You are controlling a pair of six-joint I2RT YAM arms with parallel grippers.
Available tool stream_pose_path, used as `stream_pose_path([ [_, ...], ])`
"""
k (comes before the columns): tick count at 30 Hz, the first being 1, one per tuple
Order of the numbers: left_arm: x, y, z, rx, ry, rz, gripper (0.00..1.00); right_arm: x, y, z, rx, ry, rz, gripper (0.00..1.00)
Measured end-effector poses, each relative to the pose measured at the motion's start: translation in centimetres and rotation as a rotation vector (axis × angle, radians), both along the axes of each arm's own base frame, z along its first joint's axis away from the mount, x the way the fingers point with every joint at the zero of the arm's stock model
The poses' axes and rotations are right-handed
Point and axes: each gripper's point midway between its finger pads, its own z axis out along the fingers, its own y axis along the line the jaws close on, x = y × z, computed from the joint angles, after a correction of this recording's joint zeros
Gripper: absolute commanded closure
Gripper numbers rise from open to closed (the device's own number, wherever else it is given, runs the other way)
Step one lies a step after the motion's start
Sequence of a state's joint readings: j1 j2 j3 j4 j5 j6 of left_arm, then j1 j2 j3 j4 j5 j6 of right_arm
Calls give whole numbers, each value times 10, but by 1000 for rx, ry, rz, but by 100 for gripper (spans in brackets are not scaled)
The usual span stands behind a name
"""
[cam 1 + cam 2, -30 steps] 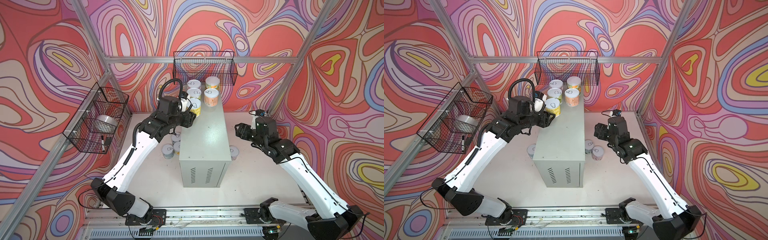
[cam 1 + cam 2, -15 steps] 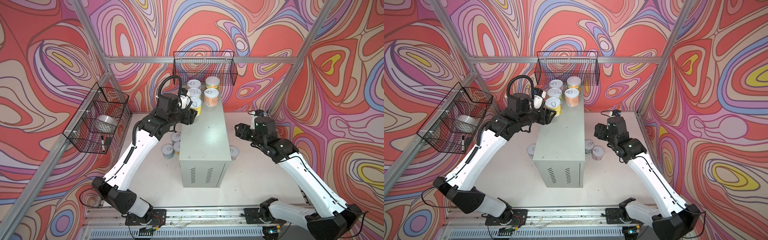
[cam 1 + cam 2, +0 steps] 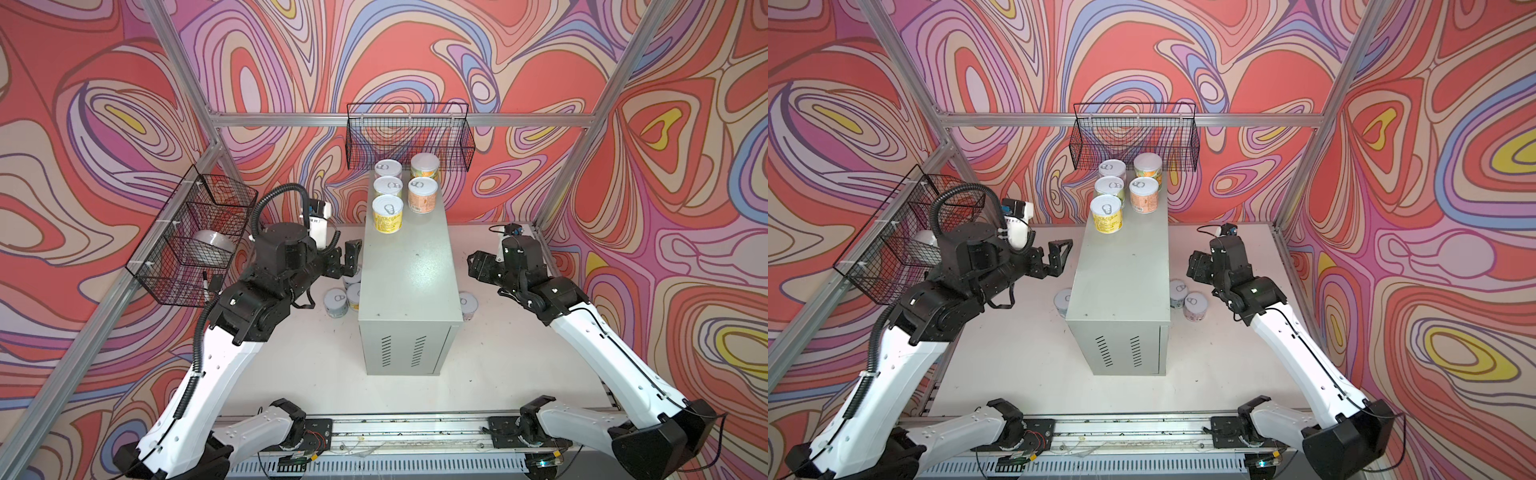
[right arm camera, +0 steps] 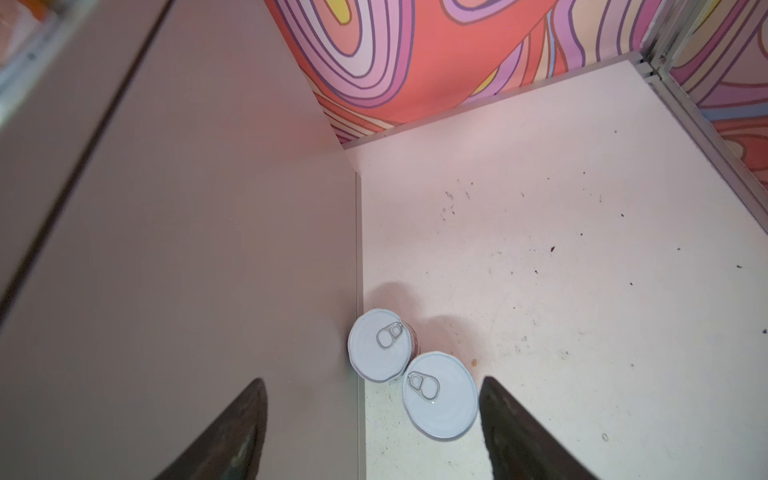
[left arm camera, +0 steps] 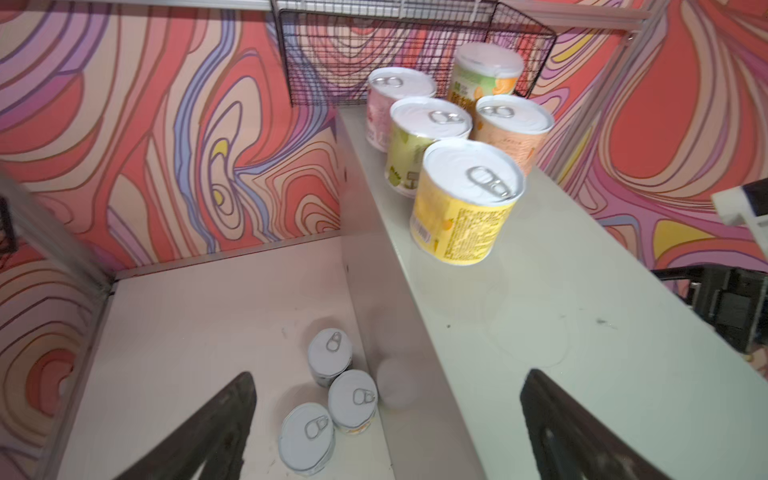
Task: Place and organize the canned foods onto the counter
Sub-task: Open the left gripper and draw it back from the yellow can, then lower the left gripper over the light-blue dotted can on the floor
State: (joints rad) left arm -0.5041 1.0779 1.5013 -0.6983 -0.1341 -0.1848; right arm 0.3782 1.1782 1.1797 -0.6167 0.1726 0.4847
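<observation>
Bimanual cell, mid-task: the left gripper (image 3: 350,261) hangs with its jaws spread wide and empty just beside the left edge of the counter (image 3: 409,266). It is near the yellow can (image 3: 387,214), which fronts five cans (image 3: 422,195) standing upright at the counter's far end. Below it, three cans (image 5: 352,399) stand on the white table (image 3: 316,374) against the counter's side. Across the counter, the right gripper (image 3: 1196,266) has its jaws partly apart, gripping nothing, above two cans (image 4: 378,345) on the table; it appears to hover clear of their lids.
</observation>
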Motion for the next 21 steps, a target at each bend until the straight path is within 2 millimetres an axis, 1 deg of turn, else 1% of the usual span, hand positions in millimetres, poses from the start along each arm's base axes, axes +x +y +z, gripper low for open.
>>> stream_pose_path([
  [1,-1,4,-8,10,17,20,0,-1,0,-6,-3,13,-1,18],
  [3,-2,14,-32,38,66,68,0,-4,-1,-20,-11,44,-3,18],
  [6,-4,27,-78,82,151,133,0,-9,-2,-38,-16,83,-5,18],
  [9,-7,43,-119,109,233,203,0,-13,-3,-49,-16,108,-7,18],
  [12,-5,59,-148,102,292,274,1,-15,-3,-53,-12,118,-6,18],
  [15,0,71,-171,75,336,325,1,-15,-3,-52,-6,114,-7,18],
  [21,20,77,-213,20,442,372,1,-15,0,-57,12,117,-2,18],
])
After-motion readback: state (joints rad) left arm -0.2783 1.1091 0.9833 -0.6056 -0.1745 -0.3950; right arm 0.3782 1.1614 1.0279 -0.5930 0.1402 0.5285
